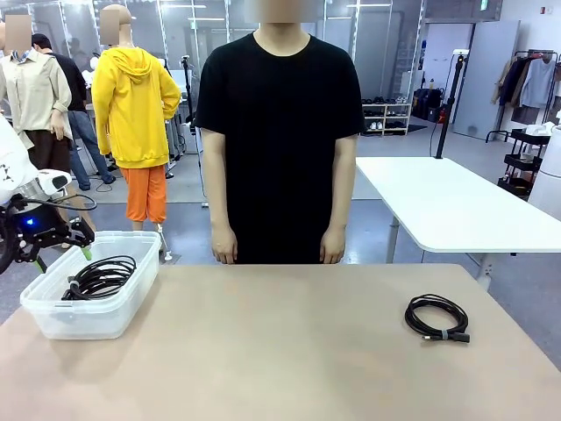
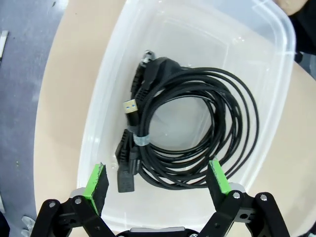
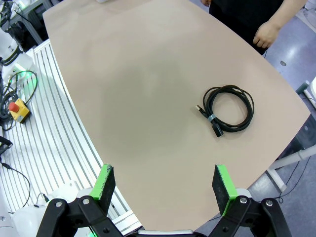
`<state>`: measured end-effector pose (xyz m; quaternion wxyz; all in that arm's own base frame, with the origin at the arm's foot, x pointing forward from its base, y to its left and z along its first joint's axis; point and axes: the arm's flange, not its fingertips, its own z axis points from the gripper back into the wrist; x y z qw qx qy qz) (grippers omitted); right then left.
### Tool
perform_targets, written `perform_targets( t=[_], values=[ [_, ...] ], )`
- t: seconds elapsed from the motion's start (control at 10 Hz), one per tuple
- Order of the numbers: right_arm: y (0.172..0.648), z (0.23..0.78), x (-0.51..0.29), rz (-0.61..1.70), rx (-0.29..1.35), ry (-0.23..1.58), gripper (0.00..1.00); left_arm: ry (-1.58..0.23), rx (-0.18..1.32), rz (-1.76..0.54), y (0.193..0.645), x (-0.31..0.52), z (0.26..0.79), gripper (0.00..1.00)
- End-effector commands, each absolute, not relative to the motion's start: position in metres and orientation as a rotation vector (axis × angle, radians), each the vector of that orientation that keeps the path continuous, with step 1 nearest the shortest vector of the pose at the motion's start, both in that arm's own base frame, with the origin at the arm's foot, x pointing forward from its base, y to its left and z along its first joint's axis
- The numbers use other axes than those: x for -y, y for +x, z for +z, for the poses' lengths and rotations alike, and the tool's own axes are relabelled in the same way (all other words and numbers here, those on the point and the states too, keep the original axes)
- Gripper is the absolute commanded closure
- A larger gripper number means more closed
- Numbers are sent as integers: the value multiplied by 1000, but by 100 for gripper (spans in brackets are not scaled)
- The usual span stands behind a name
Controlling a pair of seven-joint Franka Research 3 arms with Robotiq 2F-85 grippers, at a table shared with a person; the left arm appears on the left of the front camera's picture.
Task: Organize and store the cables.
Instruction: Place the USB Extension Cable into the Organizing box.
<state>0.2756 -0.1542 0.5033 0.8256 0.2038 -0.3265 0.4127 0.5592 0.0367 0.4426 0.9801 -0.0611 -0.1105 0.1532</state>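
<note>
Black coiled cables [image 1: 101, 277] lie inside a clear plastic bin [image 1: 53, 320] at the table's left. In the left wrist view the coils [image 2: 197, 133] rest on the bin floor [image 2: 182, 44], with a USB plug and chunky plugs at their left side. My left gripper [image 2: 158, 180] hangs open just above the bin, nothing between its fingers; from the front it [image 1: 83, 241] sits beside the bin's far-left rim. Another coiled black cable [image 1: 436, 317] lies alone on the table's right, also seen as a coil [image 3: 228, 108] in the right wrist view. My right gripper [image 3: 164, 183] is open, high above the table.
A person in a black shirt [image 1: 280, 132] stands at the far edge, arms down; one hand [image 3: 266, 33] hangs near the table rim. A white table [image 1: 447, 197] stands behind at right. The tan tabletop [image 1: 289, 351] is bare between bin and lone cable.
</note>
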Motion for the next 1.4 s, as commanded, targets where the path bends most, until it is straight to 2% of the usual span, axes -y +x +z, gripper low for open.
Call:
perform_targets(
  t=[0.0,0.2,0.5,0.7,1.0,1.3],
  values=[
    [275,505,156,893,706,440,0,-96,247,134,555,-9,469,0],
    [275,505,156,893,706,440,0,-119,286,-86,508,8,495,0],
    [275,505,156,893,706,440,0,-177,357,-414,407,14,521,0],
    [275,505,156,893,706,440,0,-244,423,-549,363,12,533,0],
    [275,505,156,893,706,440,0,-238,529,-764,321,17,526,0],
    [275,505,156,893,706,440,0,-248,557,-848,312,18,511,0]
  ],
)
